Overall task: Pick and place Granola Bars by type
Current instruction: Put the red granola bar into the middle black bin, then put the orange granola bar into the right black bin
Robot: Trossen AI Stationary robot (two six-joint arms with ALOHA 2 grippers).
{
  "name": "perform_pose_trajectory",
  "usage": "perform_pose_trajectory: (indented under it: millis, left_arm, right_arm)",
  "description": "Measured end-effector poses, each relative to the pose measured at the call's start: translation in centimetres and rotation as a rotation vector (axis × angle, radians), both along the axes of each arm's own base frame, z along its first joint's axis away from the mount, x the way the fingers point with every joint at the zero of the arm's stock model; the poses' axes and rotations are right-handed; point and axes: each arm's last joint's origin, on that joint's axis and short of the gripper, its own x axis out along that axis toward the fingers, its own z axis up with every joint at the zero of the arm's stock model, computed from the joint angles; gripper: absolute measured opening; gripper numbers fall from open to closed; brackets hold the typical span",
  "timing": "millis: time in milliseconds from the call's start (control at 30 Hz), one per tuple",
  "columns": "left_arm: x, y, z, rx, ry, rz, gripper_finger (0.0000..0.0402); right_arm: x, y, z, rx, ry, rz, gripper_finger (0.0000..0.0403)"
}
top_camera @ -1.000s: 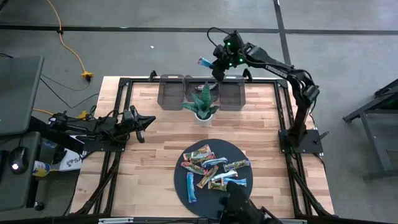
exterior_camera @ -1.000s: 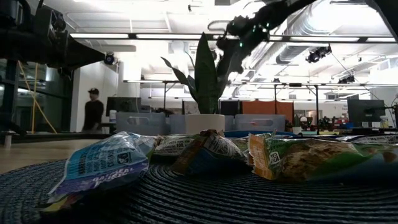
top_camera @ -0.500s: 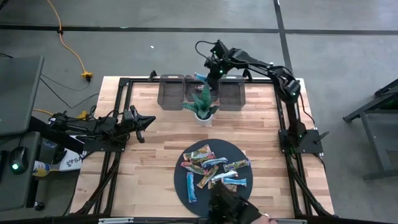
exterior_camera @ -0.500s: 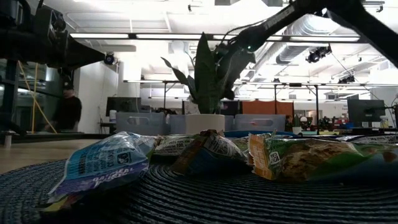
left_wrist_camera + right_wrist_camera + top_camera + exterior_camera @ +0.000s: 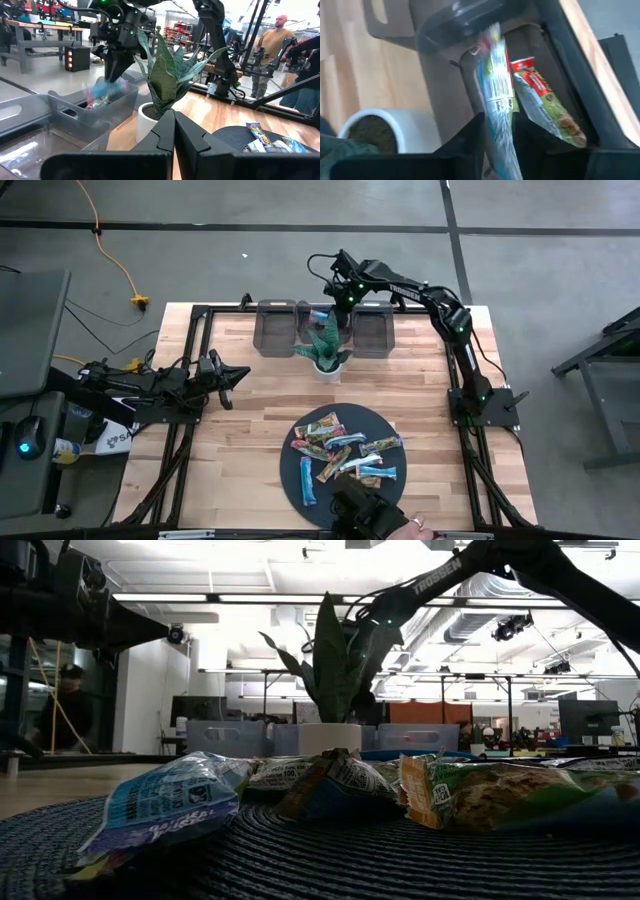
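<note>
Over the middle grey bin (image 5: 318, 330) at the far edge of the bench (image 5: 250, 430): right pincer (image 5: 335, 305), pointing down. Between and just below its tips, a blue granola bar (image 5: 320, 313), blurred in the left wrist view (image 5: 107, 90), hanging lengthwise above the bin's inside in the right wrist view (image 5: 497, 85). Impossible to tell whether clamped on that bar or already apart from it. Lying in the same bin, a green-and-red bar (image 5: 547, 107). Just in front of the bins, a potted plant (image 5: 325, 345) in a white pot.

Near the front edge, on a dark round mat (image 5: 345, 415): the remaining granola bars (image 5: 345, 455), a loose heap of blue, green and orange wrappers, some overlapping.

At the left edge of the bench: left pincer (image 5: 235, 375), resting low and aimed toward the plant, tips pressed together on nothing (image 5: 174, 131).
</note>
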Motion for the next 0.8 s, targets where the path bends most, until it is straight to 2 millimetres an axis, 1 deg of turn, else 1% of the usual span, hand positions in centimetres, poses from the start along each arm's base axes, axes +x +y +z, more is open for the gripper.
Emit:
perform_pose_trajectory:
  millis: [233,333,467,667,800]
  left_arm:
    - [0.0,0.0,0.0,0.000,0.000,0.000,0.0001]
    - [0.0,0.0,0.0,0.000,0.000,0.000,0.0001]
    - [0.0,0.0,0.0,0.000,0.000,0.000,0.0001]
    - [0.0,0.0,0.0,0.000,0.000,0.000,0.0001]
    - [0.0,0.0,0.0,0.000,0.001,0.000,0.0001]
  right_arm:
    - [0.0,-0.2,0.0,-0.048,0.019,-0.018,0.0131]
    - [0.1,-0.4,1.1,-0.079,0.030,-0.036,0.0150]
    - [0.0,-0.4,4.1,-0.116,0.020,-0.038,0.0169]
    - [-0.6,0.5,10.0,-0.243,0.037,-0.038,0.0178]
    - [-1.7,2.3,12.6,-0.295,-0.028,-0.038,0.0177]
